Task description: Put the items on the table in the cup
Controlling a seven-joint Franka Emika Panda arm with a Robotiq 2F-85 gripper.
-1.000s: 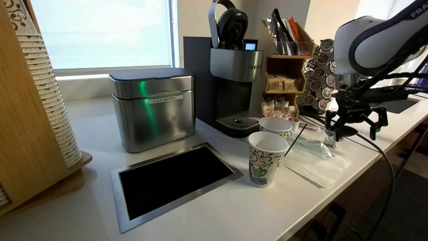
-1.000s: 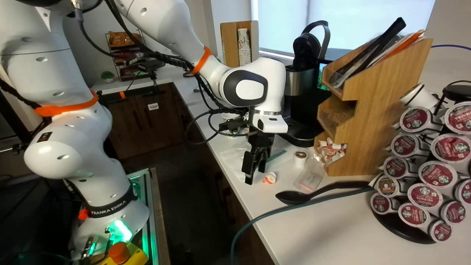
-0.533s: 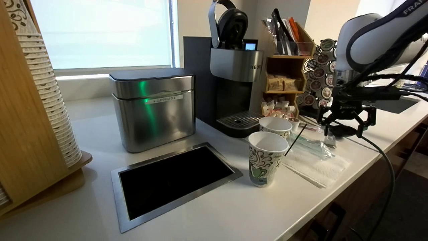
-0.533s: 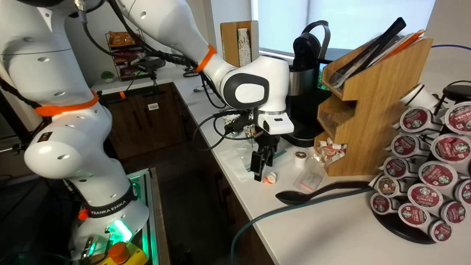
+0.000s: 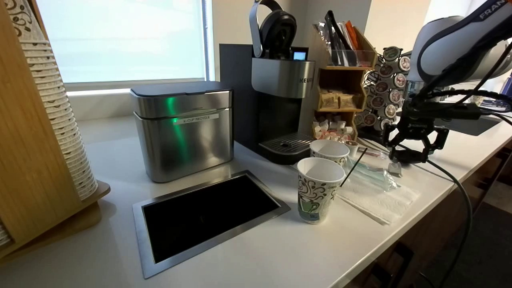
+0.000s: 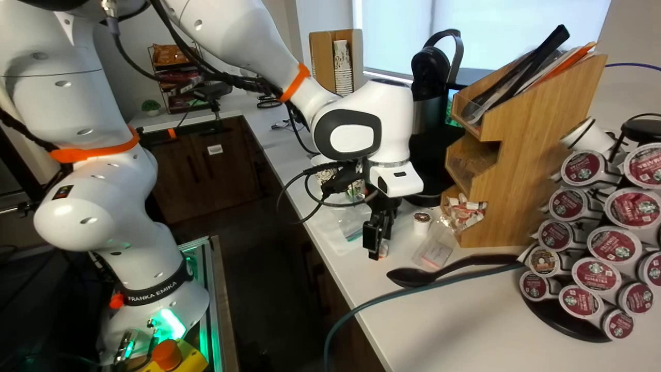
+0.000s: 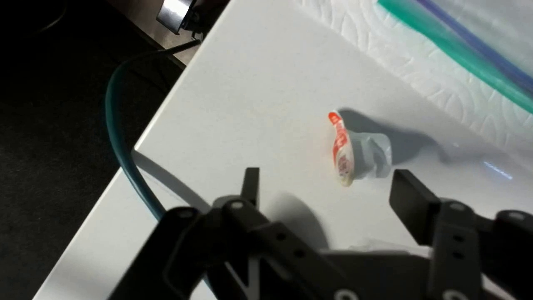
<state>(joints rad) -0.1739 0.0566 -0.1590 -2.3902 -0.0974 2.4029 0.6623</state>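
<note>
A small creamer pod (image 7: pixel 366 156), one of the items, lies on its side on the counter with its red-and-white lid facing left in the wrist view. My gripper (image 7: pixel 327 189) hangs low over it, open, with nothing held; the pod sits just beyond the fingertips, nearer the right finger. In an exterior view the gripper (image 6: pixel 379 243) hides much of the pod. A coffee pod (image 6: pixel 422 222) stands upright farther back. The patterned paper cup (image 5: pixel 316 196) stands upright near the sunken opening; another paper cup (image 5: pixel 330 151) is behind it.
A napkin (image 5: pixel 394 208), plastic bag (image 5: pixel 378 178) and black stirrer (image 5: pixel 354 167) lie between cups and gripper. A black spoon (image 6: pixel 413 277), clear wrapper (image 6: pixel 435 253) and green hose (image 6: pixel 361 306) are near the gripper. A wooden organizer (image 6: pixel 532 170) and coffee machine (image 5: pixel 284 78) stand behind.
The gripper has moved left in an exterior view that shows the cups, and right in an exterior view that shows the arm, coming over the creamer pod. Its jaws have narrowed slightly.
</note>
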